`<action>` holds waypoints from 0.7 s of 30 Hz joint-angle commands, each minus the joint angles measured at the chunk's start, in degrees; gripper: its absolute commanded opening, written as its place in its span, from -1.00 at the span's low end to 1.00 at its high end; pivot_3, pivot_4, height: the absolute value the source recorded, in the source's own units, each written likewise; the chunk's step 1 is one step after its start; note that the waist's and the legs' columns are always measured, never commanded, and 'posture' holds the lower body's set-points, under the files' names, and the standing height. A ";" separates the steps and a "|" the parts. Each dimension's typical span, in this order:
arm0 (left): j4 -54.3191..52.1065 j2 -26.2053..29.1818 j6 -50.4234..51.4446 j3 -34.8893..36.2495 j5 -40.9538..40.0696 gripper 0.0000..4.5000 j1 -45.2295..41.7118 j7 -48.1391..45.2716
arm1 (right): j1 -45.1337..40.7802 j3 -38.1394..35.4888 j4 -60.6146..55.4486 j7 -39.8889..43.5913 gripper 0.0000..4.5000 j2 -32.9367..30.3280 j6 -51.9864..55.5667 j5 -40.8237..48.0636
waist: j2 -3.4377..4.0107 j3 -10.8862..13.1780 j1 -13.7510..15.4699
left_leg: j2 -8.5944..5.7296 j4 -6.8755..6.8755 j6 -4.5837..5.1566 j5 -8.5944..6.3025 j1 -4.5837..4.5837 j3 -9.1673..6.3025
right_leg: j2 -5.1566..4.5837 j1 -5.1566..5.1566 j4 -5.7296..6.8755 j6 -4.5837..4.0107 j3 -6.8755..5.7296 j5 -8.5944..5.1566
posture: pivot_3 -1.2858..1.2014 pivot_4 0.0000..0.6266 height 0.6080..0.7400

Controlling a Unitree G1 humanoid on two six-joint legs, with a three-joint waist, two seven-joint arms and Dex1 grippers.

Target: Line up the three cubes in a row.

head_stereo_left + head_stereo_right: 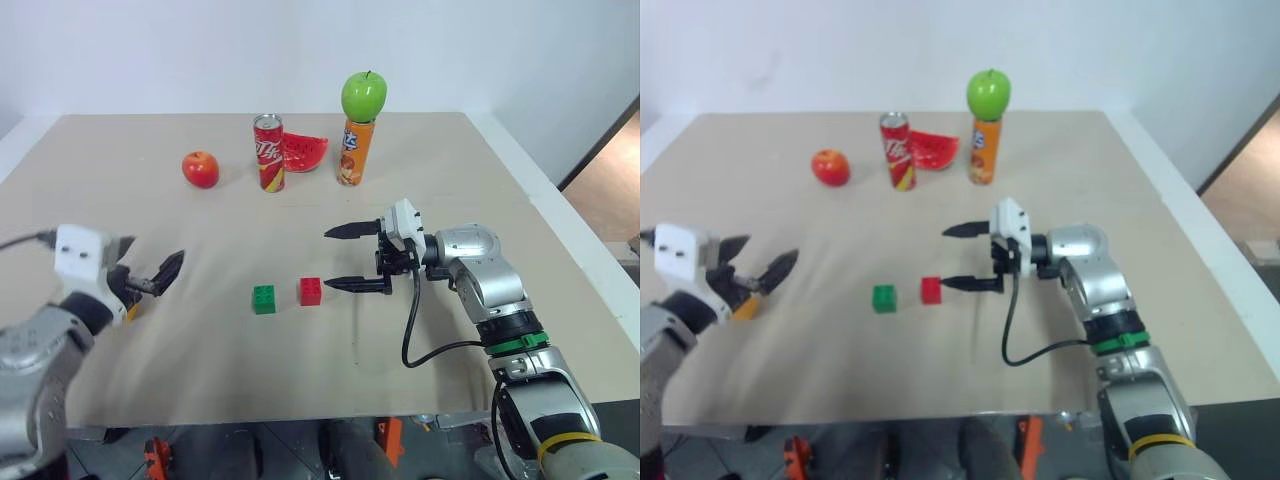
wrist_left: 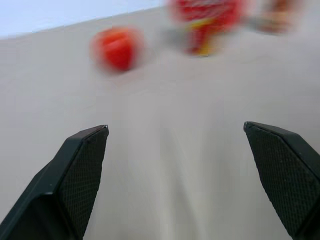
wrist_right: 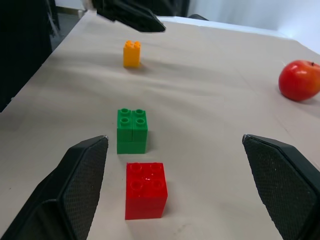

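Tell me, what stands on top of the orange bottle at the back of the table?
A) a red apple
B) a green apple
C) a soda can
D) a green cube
B: a green apple sits balanced on the orange bottle, beside the watermelon slice.

We take the can (image 1: 268, 152) at the far side of the table (image 1: 560, 240) as our landmark: the apple (image 1: 200, 169) lies to its left, the watermelon slice (image 1: 303, 152) just to its right, and beyond that stands a bottle (image 1: 352, 152) with a second apple (image 1: 364, 96) on top. Well nearer to us than the can, two cubes (image 1: 264, 299) (image 1: 310, 291) sit side by side, apart. The third cube (image 3: 131, 53) lies far to the can's near left, with the left gripper (image 1: 150, 272) above it, and the right gripper (image 1: 342, 258) hangs to the can's near right, just right of the pair.
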 commanded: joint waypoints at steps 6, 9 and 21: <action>-1.47 -6.53 -3.98 3.03 -2.08 0.99 4.44 6.76 | -2.55 -0.08 0.48 1.62 1.00 0.36 -0.68 -0.33 | -0.01 0.00 -0.02 | -0.01 0.06 -0.01 0.14 0.07 -0.04 | 0.09 0.05 0.01 0.06 -0.02 0.13 | 0.03 -0.52 1.00; 0.92 -5.26 -4.74 2.69 -3.02 0.99 5.41 5.41 | -2.48 -0.14 -0.08 1.44 1.00 0.11 -0.29 -0.37 | -0.01 -0.01 -0.04 | -0.02 0.06 -0.03 0.20 0.19 0.01 | 0.11 0.13 0.01 0.10 0.02 0.20 | 0.03 -0.52 1.00; 9.65 1.45 -8.51 2.47 -3.75 0.99 6.71 1.15 | -0.33 -0.58 -3.89 0.14 1.00 -1.58 1.90 -0.20 | -0.01 0.00 -0.04 | 0.00 -0.05 -0.03 0.20 0.25 0.04 | 0.13 0.12 0.00 0.03 0.03 0.15 | 0.03 -0.52 1.00</action>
